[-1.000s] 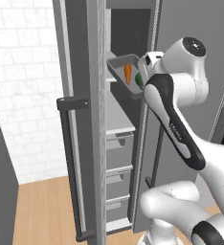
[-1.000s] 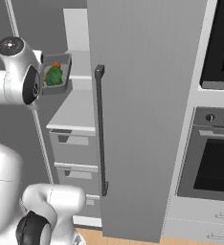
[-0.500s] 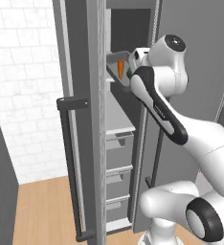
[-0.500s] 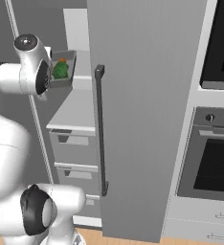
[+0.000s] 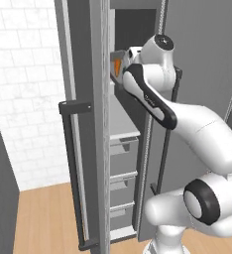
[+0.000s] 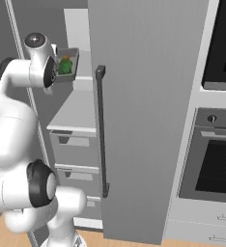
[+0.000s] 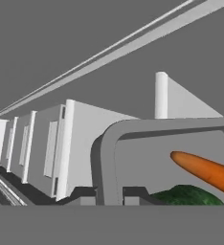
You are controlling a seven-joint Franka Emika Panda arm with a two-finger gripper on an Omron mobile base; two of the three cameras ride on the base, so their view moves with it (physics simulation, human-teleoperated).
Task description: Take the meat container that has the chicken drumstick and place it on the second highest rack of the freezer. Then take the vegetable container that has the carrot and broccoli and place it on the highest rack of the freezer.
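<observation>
Veg tray (image 6: 69, 62) w/ carrot (image 7: 205, 171) & broccoli (image 6: 64, 66) sat upper left of right base view, tilted, at the open freezer (image 6: 81, 111) mouth above grey drawers (image 6: 74, 149). Gripper pinched shut on tray rim. Oven (image 6: 216, 159) at right.

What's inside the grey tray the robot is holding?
A carrot and green broccoli lie inside the grey tray. The tray's floor beneath them is covered, so anything else there stays hidden.

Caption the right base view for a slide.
Gripper carries the vegetable container with broccoli into the open freezer.
</observation>
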